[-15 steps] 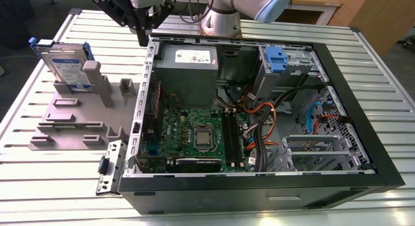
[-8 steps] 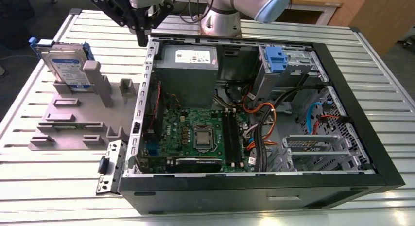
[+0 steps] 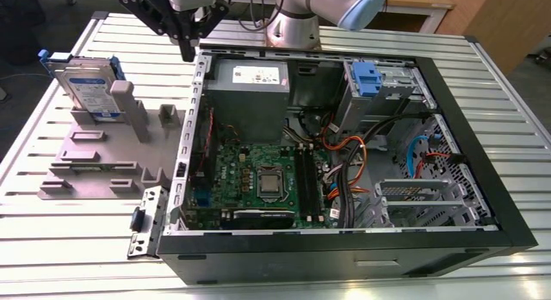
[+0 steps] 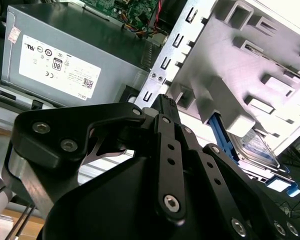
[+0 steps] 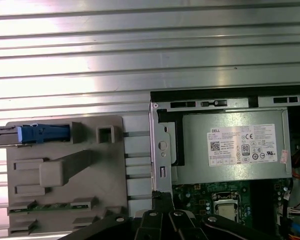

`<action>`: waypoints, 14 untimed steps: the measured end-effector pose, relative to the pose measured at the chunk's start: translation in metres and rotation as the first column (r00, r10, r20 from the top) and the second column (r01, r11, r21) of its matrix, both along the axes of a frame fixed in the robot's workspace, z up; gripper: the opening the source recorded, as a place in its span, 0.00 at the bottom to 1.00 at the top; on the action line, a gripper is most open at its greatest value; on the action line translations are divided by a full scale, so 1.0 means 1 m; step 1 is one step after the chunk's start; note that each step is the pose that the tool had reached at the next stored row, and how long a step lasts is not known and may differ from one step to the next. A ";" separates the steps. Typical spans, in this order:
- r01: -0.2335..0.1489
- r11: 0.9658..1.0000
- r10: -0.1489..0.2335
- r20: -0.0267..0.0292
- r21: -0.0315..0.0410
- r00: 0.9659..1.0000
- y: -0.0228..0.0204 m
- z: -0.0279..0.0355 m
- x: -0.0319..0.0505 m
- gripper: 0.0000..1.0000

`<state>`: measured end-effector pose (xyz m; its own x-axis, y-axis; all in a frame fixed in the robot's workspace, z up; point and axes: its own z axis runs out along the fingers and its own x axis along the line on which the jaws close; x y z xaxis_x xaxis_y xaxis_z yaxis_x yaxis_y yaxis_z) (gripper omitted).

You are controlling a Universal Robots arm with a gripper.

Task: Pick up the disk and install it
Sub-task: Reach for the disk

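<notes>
1. Standing on edge in a slot at the far end of the grey fixture [image 3: 95, 164], the disk [image 3: 89, 87] is found at the exterior view's left. It is well apart from the open computer case [image 3: 344, 251] and is touched by nothing.
2. This upright seat is judged to be chosen so that the thin upper edge and the blue bracket are offered from above, with both broad faces left free.
3. The labelled face is turned toward the near side of the scene.
   - The upper edge is laid across the exterior view from left to right, in line toward the case wall.
   - In the first wrist view the disk [image 5: 42, 133] is seen edge-on as a narrow blue strip.
   - Whether the long axis is upright or level cannot be settled, since the lower part is sunk in the slot.
4. The gripper [image 3: 188, 53] is held above the far left corner of the case, just right of the fixture, with its fingers pointed down. The jaws are drawn together, and nothing is held between them.
5. The case is laid on its side with the lid off, on a slatted metal table [image 3: 51, 248], so that its inside is reachable from above.
   - The power supply [image 3: 250, 87] is seated at the far left inside it.
   - A drive bay with a blue tab [image 3: 366, 77] is seated at the far right.
</notes>
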<state>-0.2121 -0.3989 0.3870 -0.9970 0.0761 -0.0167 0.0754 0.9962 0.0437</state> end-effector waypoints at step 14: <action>0.000 1.000 0.000 0.000 0.000 1.000 0.0000 -0.0003 -0.0030 0.11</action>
<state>-0.2151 -0.3989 0.3867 -0.9970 0.0762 -0.0164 0.0754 0.9962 0.0438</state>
